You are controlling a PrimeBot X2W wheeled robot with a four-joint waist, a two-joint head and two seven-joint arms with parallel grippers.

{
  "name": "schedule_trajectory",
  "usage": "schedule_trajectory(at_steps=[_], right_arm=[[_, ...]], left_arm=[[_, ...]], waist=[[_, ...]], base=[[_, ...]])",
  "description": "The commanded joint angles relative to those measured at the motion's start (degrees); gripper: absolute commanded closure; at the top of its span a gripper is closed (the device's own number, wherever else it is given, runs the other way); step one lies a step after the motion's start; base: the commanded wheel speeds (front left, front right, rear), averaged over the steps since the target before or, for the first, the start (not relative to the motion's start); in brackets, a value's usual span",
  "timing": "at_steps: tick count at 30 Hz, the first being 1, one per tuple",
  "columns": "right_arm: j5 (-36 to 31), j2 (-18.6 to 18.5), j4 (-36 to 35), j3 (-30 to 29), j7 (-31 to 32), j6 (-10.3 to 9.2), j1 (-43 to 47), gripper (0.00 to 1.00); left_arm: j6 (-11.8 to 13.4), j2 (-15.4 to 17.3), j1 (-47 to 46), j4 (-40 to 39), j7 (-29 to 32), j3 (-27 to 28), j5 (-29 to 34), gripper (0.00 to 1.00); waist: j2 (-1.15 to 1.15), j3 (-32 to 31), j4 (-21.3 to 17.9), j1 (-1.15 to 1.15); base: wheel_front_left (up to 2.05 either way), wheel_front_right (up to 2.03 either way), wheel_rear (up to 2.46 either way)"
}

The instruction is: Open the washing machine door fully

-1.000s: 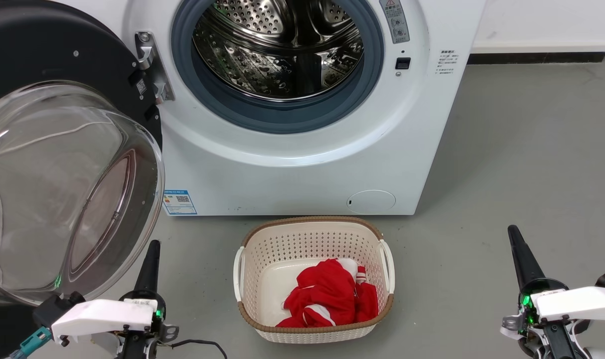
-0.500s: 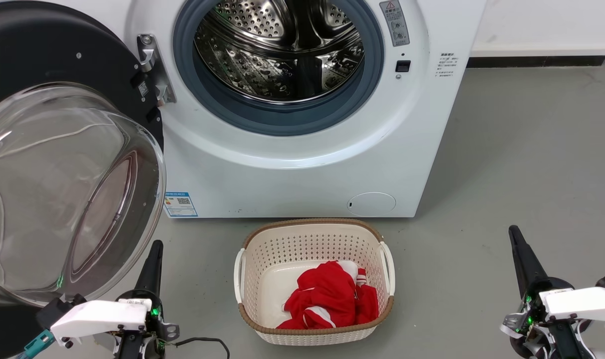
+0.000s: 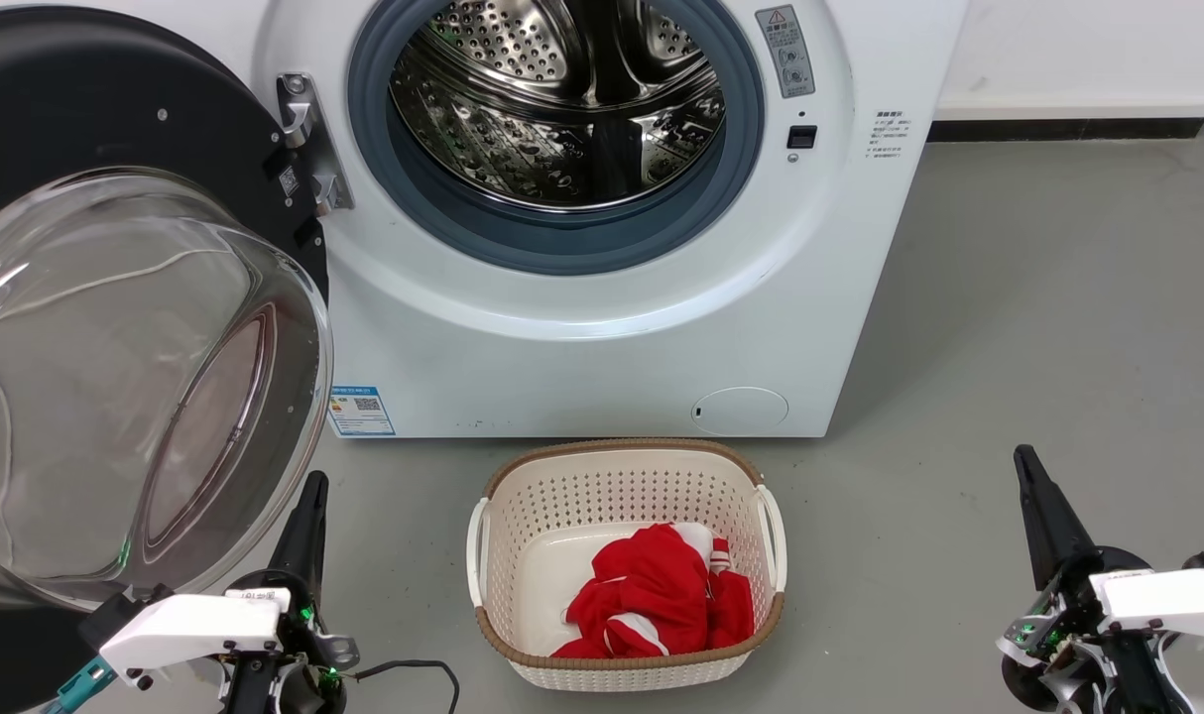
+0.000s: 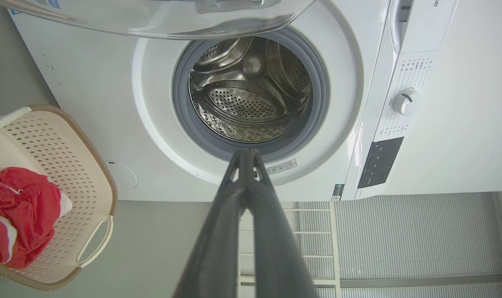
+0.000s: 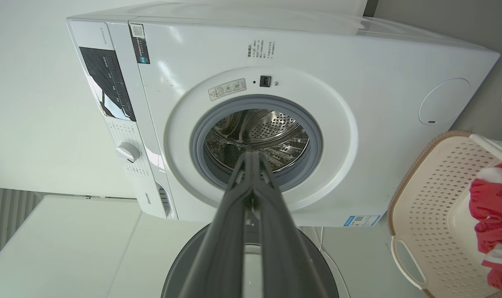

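The washing machine door [image 3: 136, 387] stands swung wide open at the left of the white machine [image 3: 582, 357]. Its clear glass bowl bulges toward me, and its black rim [image 3: 86, 109] hangs on the metal hinge [image 3: 304, 129]. The steel drum mouth [image 3: 562, 109] is uncovered. My left gripper [image 3: 314, 483] is shut and holds nothing. It sits low, just below and right of the glass bowl, apart from it. My right gripper [image 3: 1024, 456] is shut and empty over the floor at the far right. In the wrist views, the left gripper [image 4: 246, 151] and the right gripper [image 5: 251, 154] point at the drum.
A cream basket [image 3: 627, 456] with a red cloth [image 3: 662, 595] stands on the grey floor before the machine, between my arms. A small round cover [image 3: 739, 410] sits low on the machine's front. The open door's glass [image 4: 160, 16] hangs left of the left gripper.
The whole picture has slid slightly downward, so the camera moved. Both grippers stay shut and keep about the same height. The door keeps its wide-open position.
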Motion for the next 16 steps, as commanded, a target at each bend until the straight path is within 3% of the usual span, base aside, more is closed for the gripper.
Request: schedule_trajectory(at_steps=[1, 16], right_arm=[[1.1, 0.0, 0.1, -0.2, 0.3, 0.0, -0.9, 1.0], [4.4, 0.3, 0.7, -0.7, 1.4, 0.0, -1.1, 1.0]], left_arm=[[-0.3, 0.2, -0.6, 0.2, 0.5, 0.2, -1.0, 1.0], [-0.4, 0.2, -0.8, 0.6, 1.3, 0.3, -4.6, 1.0]], waist=[[0.0, 0.0, 0.0, 0.0], [0.0, -0.4, 0.1, 0.0]], base=[[0.0, 0.0, 0.0], [0.0, 0.0, 0.0]])
